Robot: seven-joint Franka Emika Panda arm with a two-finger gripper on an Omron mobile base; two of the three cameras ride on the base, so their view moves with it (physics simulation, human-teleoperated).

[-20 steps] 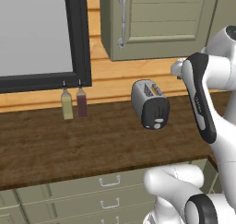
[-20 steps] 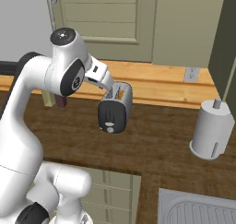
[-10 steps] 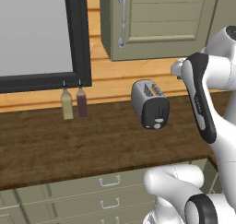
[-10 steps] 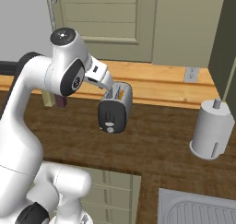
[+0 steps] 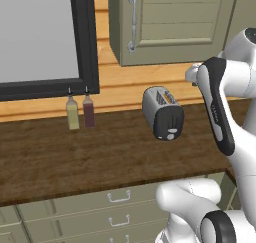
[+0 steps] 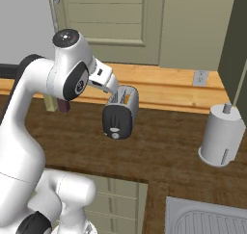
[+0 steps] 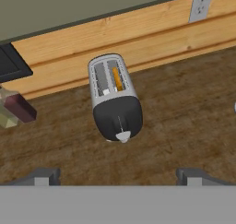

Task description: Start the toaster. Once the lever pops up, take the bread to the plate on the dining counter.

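Observation:
The silver-grey toaster (image 5: pixel 162 112) (image 6: pixel 119 113) (image 7: pixel 115 103) stands on the dark wood worktop, its black end face turned toward me. The bread (image 7: pixel 118 79) shows as an orange-tan edge down in one of the two top slots. A pale lever knob (image 7: pixel 122 136) sits at the low end of its track on the black face. My gripper (image 7: pixel 118 176) hangs above and in front of the toaster, open, with nothing between its fingertips (image 7: pixel 42 175). The plate and the dining counter are out of view.
Two small bottles (image 5: pixel 72 113) (image 5: pixel 88 110) stand against the wall left of the toaster. A paper towel roll (image 6: pixel 220 136) stands to its right, with a sink (image 6: pixel 207 218) at the front right. A wall cabinet (image 5: pixel 165 22) hangs overhead.

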